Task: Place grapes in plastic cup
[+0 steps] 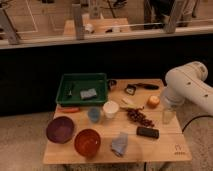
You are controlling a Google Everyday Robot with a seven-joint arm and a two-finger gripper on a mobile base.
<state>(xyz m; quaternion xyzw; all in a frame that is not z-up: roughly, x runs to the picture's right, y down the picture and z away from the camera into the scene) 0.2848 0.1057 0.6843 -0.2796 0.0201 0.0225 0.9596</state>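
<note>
Two cups stand side by side near the middle of the wooden worktop (160, 147). The small blue-grey plastic cup (94, 115) is the target, and a wider white cup (110, 109) stands just to its right. The elongated bunch of dark reddish-purple grapes (140, 118) lies flat on the worktop, right of the white cup, not yet lifted. The hand (168, 115) hangs below the thick white arm (187, 85) at the right edge, just beside the grapes. I cannot tell if it is spread or pressed together, but the grapes are not in it.

In my judgement the step in hand is the reach and the grasp. It is better to come down from above on the middle of the bunch, across its short side, so that it hangs balanced. A flat black object (147, 132) lies near the lower end of the grapes, and the approach should avoid it. During the carry the bunch must pass over the white cup, high enough not to knock it. It should go down end first, because the blue-grey plastic cup is narrow. The orange-red bowl (87, 141) in front is not the goal.
</note>
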